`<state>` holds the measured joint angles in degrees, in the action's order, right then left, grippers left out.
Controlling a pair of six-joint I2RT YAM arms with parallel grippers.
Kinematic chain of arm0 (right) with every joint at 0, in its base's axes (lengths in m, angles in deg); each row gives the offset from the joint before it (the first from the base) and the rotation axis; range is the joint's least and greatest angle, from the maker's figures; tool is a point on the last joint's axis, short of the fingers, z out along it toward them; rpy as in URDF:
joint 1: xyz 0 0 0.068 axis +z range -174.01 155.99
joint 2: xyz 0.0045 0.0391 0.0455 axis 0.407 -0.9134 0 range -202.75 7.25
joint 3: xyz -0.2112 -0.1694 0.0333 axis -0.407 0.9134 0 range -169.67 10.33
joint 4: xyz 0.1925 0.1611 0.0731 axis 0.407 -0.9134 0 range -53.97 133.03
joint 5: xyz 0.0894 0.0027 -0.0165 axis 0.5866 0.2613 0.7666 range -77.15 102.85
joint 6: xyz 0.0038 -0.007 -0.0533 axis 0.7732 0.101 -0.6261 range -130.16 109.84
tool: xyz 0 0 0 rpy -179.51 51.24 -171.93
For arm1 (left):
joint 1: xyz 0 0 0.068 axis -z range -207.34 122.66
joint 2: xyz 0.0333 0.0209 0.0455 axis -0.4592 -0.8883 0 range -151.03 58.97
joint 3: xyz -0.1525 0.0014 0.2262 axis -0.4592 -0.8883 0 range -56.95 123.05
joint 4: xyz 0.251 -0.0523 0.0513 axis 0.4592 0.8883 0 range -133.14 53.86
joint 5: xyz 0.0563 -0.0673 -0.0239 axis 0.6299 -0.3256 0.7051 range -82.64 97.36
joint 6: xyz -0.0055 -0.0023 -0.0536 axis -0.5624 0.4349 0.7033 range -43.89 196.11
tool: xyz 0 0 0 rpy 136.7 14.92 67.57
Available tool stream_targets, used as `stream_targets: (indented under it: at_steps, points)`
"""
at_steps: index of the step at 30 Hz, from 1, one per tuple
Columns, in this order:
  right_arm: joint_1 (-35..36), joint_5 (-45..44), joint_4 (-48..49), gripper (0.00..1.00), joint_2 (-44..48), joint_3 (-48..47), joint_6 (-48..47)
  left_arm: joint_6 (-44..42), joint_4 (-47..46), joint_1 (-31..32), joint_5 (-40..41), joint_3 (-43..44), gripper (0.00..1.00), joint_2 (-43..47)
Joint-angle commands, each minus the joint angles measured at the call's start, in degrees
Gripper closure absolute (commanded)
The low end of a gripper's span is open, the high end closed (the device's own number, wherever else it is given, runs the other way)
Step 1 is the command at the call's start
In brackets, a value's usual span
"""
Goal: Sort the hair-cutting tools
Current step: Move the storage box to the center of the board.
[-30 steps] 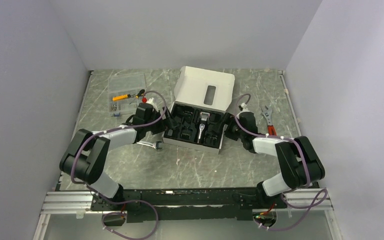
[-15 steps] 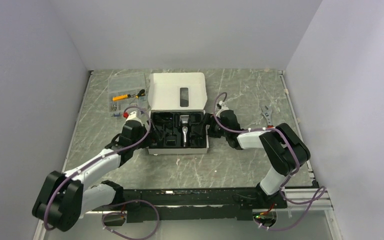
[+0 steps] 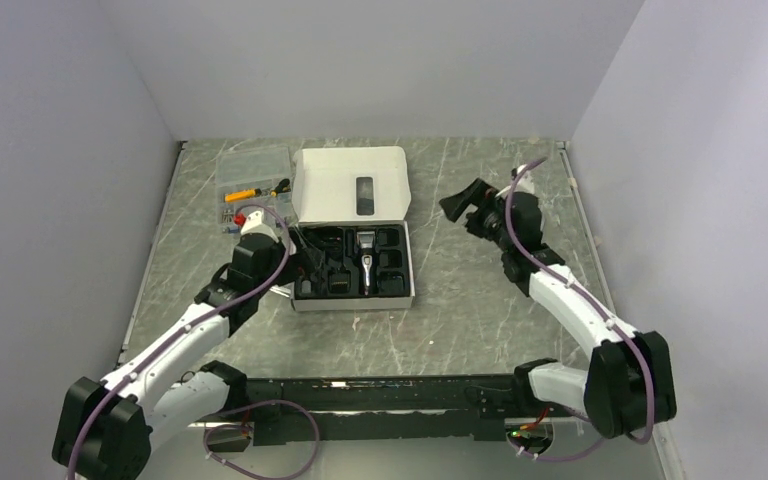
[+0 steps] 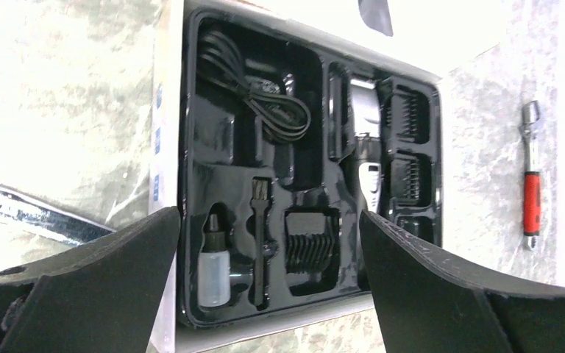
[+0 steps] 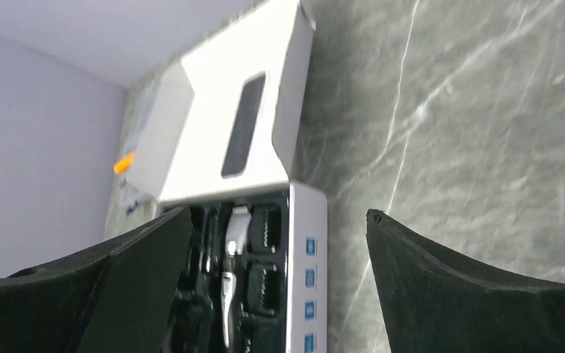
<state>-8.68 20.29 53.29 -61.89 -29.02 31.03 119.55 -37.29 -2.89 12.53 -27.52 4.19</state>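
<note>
Top camera sits high behind the near edge, looking down on the whole table (image 3: 460,320). Left wrist view hangs close over the open case (image 4: 163,147), peering straight in. Right wrist view stands farther off, slanting in from the right; both catch the hair clipper (image 4: 365,125).

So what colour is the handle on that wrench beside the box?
Red, with a silver metal head. The wrench shows best in the left wrist view.

A robot lab cell: bare grey walls (image 3: 380,60) box in a marbled tabletop (image 3: 460,310)
</note>
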Motion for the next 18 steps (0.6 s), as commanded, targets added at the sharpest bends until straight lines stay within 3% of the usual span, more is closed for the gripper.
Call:
stream_targets:
  at_steps: [1, 6, 11, 14, 18]
  points:
    - [-2.3, -5.9, -5.3, 0.09, -1.4, -3.7, 1.0, -1.6, 0.6, -0.4, 0.5, 2.8, 0.01, 1.5]
    - [-2.7, -2.9, -1.1, 0.12, -12.6, -6.9, 0.9, -0.7, 0.2, -2.5, -1.1, 2.8, 0.01, -1.5]
    - [-1.1, 9.8, 15.3, 0.11, -21.5, -6.6, 1.3, -0.5, -1.2, -4.6, -3.5, 4.7, 0.01, -5.9]
    - [0.2, 16.1, 21.1, 0.01, -27.6, -8.3, 0.5, -0.8, -3.5, -5.2, -4.2, 5.3, 0.01, -7.4]
    - [2.2, 18.8, 23.4, 0.00, -33.7, -11.2, -1.0, -1.7, -5.0, -5.8, -5.0, 6.6, 0.01, -10.8]
